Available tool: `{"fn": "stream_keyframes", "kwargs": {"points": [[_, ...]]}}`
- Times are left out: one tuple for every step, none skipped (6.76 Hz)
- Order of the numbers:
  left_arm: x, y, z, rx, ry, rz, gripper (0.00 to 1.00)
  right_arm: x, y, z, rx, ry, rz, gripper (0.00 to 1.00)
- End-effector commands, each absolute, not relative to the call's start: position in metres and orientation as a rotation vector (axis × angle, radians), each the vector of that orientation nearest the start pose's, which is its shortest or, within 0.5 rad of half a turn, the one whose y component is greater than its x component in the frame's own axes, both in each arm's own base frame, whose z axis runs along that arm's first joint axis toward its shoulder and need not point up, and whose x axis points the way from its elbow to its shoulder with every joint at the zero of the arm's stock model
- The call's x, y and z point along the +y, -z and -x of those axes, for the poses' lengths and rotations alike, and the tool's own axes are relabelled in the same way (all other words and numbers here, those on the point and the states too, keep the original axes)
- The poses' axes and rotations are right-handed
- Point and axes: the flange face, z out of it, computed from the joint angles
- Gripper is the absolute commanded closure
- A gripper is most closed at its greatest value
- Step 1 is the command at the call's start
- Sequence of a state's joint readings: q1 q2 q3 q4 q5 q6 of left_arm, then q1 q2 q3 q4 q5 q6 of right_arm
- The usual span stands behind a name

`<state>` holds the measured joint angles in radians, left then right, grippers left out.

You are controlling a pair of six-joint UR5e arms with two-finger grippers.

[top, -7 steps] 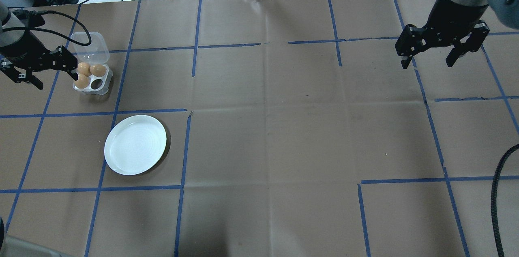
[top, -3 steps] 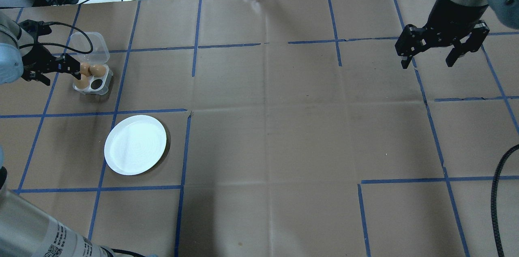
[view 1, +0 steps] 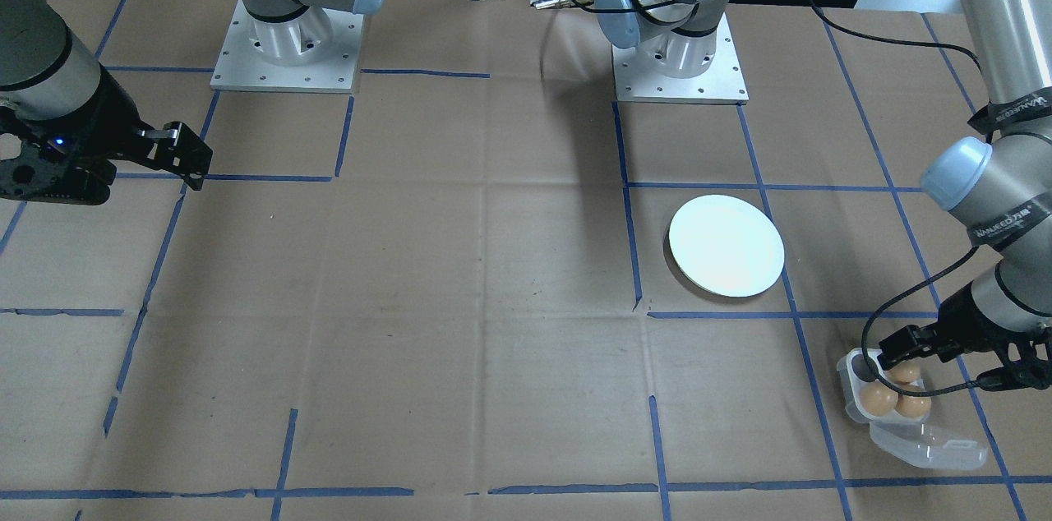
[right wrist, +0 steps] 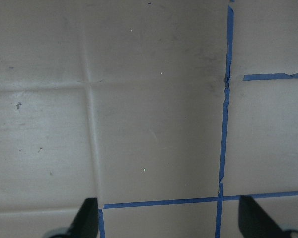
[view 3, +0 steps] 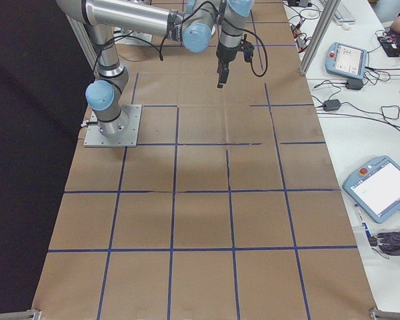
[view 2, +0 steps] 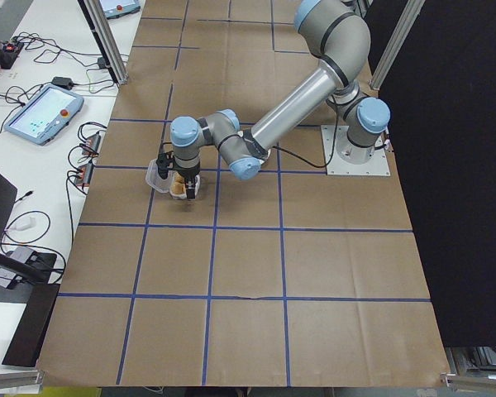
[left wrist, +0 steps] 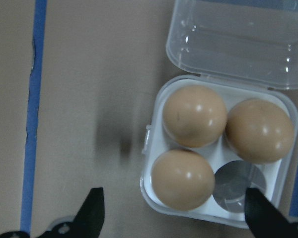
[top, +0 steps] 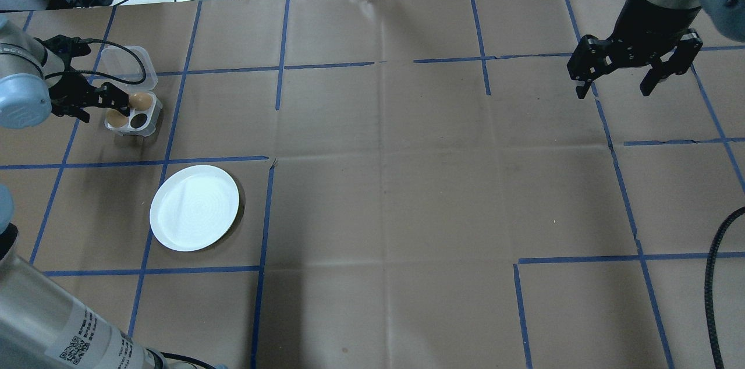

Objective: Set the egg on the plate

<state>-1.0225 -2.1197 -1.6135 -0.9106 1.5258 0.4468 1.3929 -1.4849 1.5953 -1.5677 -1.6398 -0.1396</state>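
Three eggs [left wrist: 183,178] are seen in the clear egg box [left wrist: 154,188], directly beneath the left gripper [left wrist: 171,218] — its fingers spread wide, nothing held. One hole is vacant. The white plate [top: 194,207] lies near that gripper, toward the robot. The right gripper [top: 617,87] is likewise open, empty, over bare paper.

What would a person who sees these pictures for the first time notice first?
Probably the clear egg box at the table's far left corner, lid open, with three brown eggs and one empty hole. The left gripper hangs open right above it, holding nothing. Next comes the white plate, bare, a little nearer the robot, while the right gripper hangs open over bare brown paper far to the right.
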Motion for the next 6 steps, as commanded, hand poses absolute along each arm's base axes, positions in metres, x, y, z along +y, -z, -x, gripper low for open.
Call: {"fn": "stream_keyframes", "kwargs": {"points": [[-0.6296,-0.2085,-0.2234,3.141,0.112,0.143,0.06,-0.5283,-0.4327,-0.0334,3.185,-0.196,-0.055,0.0],[-0.6309,-0.2069,-0.2234,3.147,0.114,0.145,0.06,-0.5283,-0.4327,-0.0334,3.185,-0.196,-0.055,0.0],[-0.6338,-0.2068,-0.2249,3.146,0.127,0.147,0.06,-0.5283,-0.4327,-0.0334,3.185,-0.196,-0.055,0.0],[-0.6357,-0.2089,-0.2263,3.141,0.131,0.145,0.06,-0.5283,-0.4327,-0.0334,3.185,-0.196,-0.055,0.0],[-0.6369,-0.2072,-0.2263,3.139,0.126,0.138,0.06,-0.5283,-0.4327,-0.0334,3.185,-0.196,-0.055,0.0],[-0.6371,-0.2072,-0.2254,3.138,0.125,0.133,0.08,-0.5283,-0.4327,-0.0334,3.185,-0.196,-0.055,0.0]]}}
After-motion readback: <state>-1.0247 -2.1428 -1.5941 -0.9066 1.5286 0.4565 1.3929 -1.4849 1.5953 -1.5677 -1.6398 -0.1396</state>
